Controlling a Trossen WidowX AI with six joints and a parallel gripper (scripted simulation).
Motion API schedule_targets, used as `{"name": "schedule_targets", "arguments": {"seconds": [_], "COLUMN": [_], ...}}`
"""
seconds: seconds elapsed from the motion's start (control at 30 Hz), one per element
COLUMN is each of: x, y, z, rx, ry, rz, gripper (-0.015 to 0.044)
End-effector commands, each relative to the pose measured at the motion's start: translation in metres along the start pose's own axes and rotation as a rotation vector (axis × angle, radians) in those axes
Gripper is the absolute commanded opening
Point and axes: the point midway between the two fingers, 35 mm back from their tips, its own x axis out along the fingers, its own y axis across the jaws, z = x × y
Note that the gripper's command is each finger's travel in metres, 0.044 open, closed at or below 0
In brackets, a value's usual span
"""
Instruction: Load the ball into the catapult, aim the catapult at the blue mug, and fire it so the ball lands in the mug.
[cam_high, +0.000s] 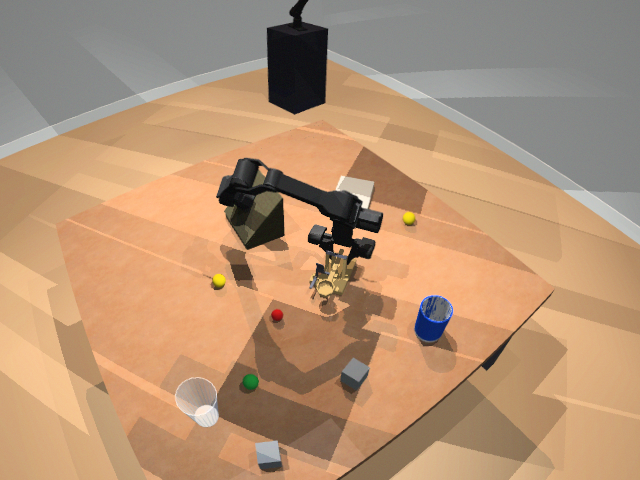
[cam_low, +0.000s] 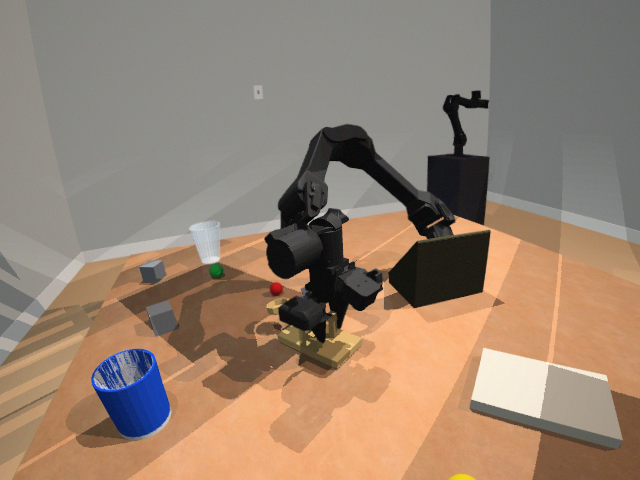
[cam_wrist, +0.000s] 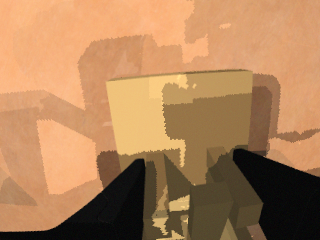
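Note:
The tan catapult (cam_high: 338, 285) (cam_low: 347, 349) (cam_wrist: 135, 115) stands on the table under the arm. Its cup (cam_high: 325, 287) (cam_low: 276, 305) looks empty. My gripper (cam_high: 341, 256) (cam_low: 330, 334) (cam_wrist: 189, 161) points down, its fingers partly closed on either side of the catapult's uprights and seemingly against them. The blue mug (cam_high: 431, 325) (cam_low: 135, 408) stands upright, apart from the catapult. A red ball (cam_high: 277, 314) (cam_low: 276, 288) lies near the cup end. A green ball (cam_high: 250, 381) (cam_low: 216, 270) lies farther off. The fingers hide part of the uprights.
A clear cup (cam_high: 196, 400) (cam_low: 205, 242) stands near the green ball. Two grey blocks (cam_high: 354, 374) (cam_high: 268, 455) lie nearby. Yellow balls (cam_high: 219, 281) (cam_high: 408, 218) lie apart. A dark wedge (cam_high: 266, 222) (cam_low: 447, 271) stands by the arm's base, and a white slab (cam_low: 509, 379) lies flat.

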Motion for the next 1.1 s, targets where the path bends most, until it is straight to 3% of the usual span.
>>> {"name": "schedule_targets", "arguments": {"seconds": [0.0,0.07,0.2,0.43,1.07], "x": [0.000,-0.003,-0.048,-0.050,-0.048], "y": [-0.001,-0.001,-0.001,0.000,-0.005], "z": [0.000,0.000,0.001,0.001,-0.001], "rx": [0.003,0.002,0.000,0.023,0.659], "ry": [0.000,0.000,-0.002,-0.002,0.002], "rz": [-0.004,-0.004,-0.001,-0.001,0.001], "gripper": [0.0118,0.0085,0.0000,0.0000,0.0000]}}
